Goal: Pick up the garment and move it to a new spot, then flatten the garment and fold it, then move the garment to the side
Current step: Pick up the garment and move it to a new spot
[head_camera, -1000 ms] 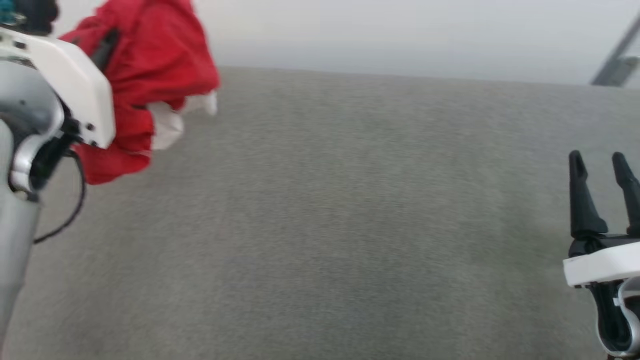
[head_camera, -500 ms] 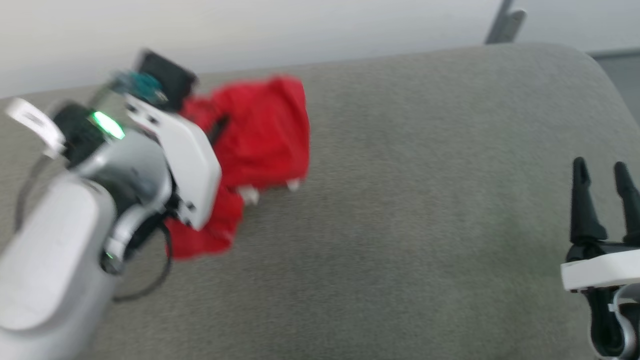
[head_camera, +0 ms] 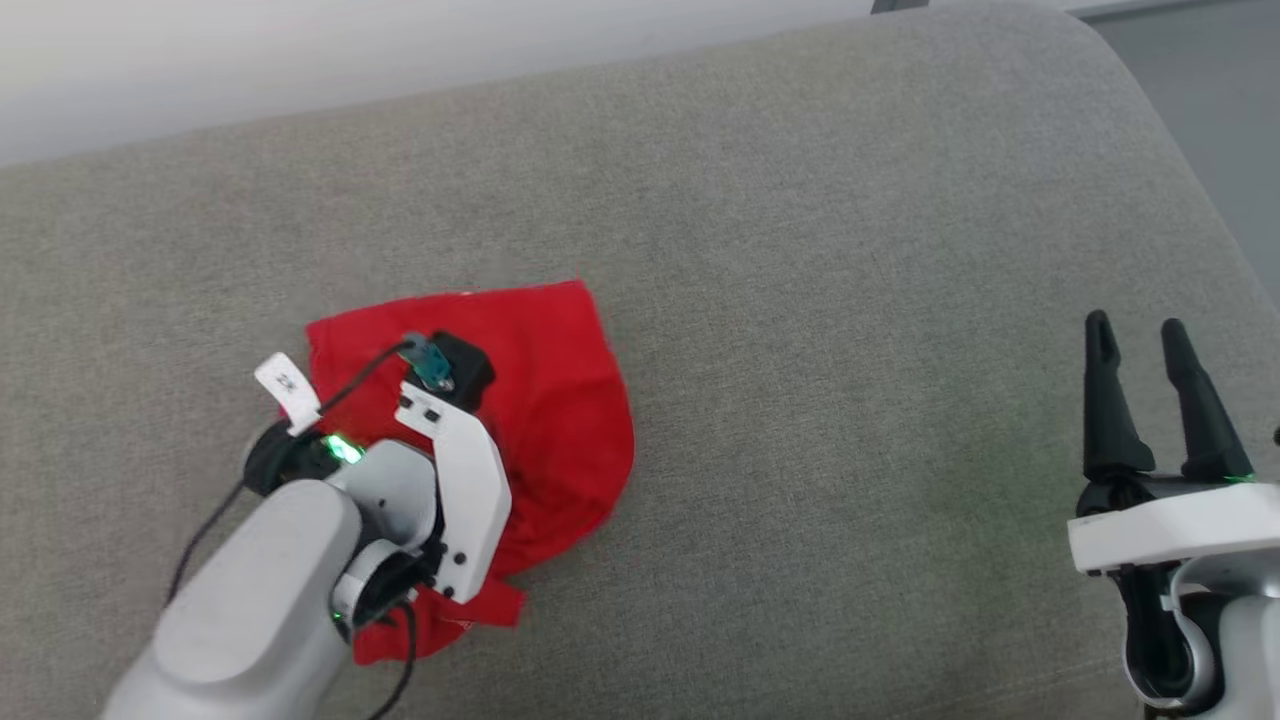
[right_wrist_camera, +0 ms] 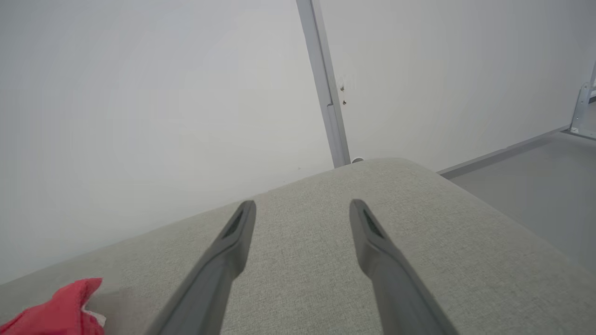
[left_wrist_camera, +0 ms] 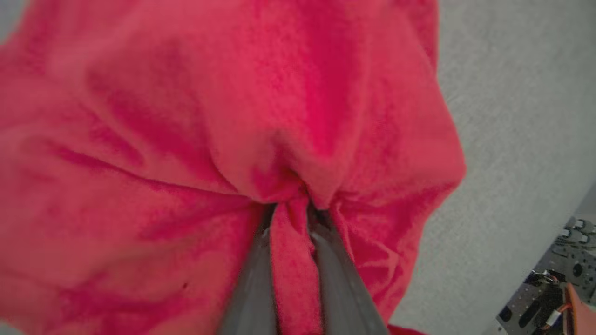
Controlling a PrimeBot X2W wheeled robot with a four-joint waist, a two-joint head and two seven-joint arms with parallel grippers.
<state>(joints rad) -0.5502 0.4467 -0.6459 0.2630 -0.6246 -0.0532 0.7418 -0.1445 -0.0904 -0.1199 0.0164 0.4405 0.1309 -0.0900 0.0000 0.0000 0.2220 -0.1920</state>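
Grey cushion (head_camera: 800, 300) w/ garment (head_camera: 560, 430) bunched at its left-centre; we grip it from above.
Our left gripper (left_wrist_camera: 289, 214) points down into the heap, fingers nearly closed on a pinched ridge of red cloth, prob. so the shirt travels as one bundle; cloth touches the cushion, so we judge set-down at the new spot is about done; our right gripper (head_camera: 1140, 350) hangs well apart at the right, fingers spread, holding nothing, prob. ready for flattening.
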